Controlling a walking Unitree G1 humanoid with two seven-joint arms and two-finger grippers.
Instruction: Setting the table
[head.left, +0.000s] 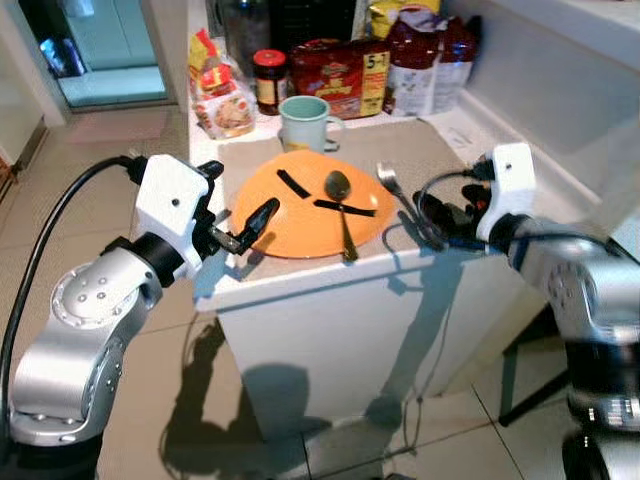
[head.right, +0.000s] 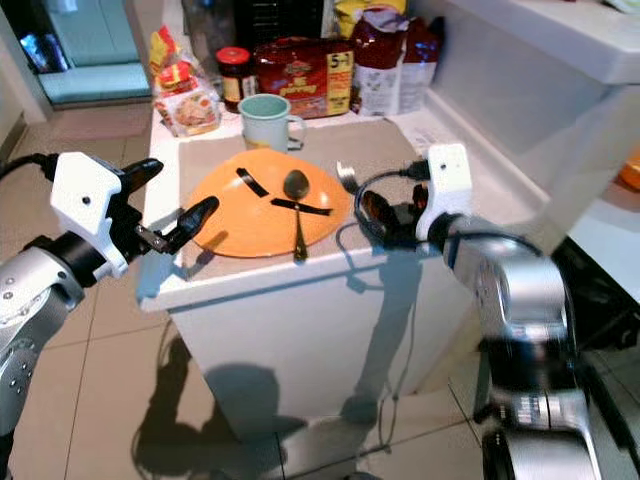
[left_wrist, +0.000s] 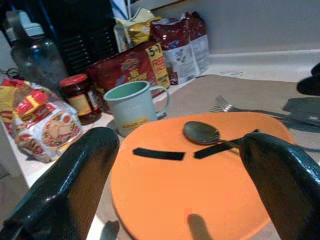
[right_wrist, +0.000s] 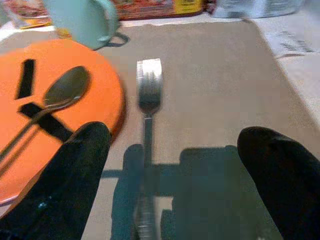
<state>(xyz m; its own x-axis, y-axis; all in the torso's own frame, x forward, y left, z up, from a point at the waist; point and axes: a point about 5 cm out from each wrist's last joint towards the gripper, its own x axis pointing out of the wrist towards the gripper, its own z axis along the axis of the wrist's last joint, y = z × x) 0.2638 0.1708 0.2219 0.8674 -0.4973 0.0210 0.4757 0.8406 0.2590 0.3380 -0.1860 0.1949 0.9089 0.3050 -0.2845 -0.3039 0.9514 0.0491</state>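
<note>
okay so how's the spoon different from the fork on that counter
The spoon lies on the orange plate, across a black strip; the fork lies on the brown mat beside the plate. The spoon's bowl looks dark and rounded; the fork's head is pale with tines. The open right gripper hovers over the fork's handle, while the open left gripper sits at the plate's edge, away from the spoon. Both are metal, handles pointing toward the robot.

Both arms are brushed silver with rounded joint housings; the left arm (head.left: 95, 320) has a ring of small screws on its round elbow cap and a thick black cable looping off its white wrist block; the right arm (head.left: 580, 290) carries a matching white block and coiled black wires; each gripper's fingers are long, glossy black.
</note>
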